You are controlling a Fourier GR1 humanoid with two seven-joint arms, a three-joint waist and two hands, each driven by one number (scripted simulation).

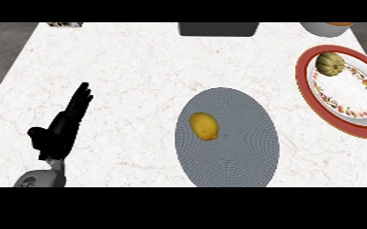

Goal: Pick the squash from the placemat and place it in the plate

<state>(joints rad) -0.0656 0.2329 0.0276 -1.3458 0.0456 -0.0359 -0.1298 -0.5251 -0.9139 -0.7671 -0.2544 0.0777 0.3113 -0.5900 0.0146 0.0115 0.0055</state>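
A white marble-patterned desk fills the view. On it, near the lower middle, lies a large grey oval woven placemat, its long axis running toward and away from the robot. At the right edge sits a round plate with a broad red rim, a flower-patterned band and a white centre, partly cut off by the view's edge. The robot's black left hand shows at the lower left above its grey forearm. It is off the mat and well apart from the plate, its fingers straight and together, pointing away from the robot, its thumb out to the side, holding nothing. The right hand does not show. A dark grey rectangular object sits at the far edge, and a white round vessel at the far right corner. The small ribbed tan-green squash lies in the plate, in its far part. It looks nearly round, so its long axis and heading cannot be told. A yellow oval lemon rests on the placemat's left half, long axis running diagonally from far left to near right.
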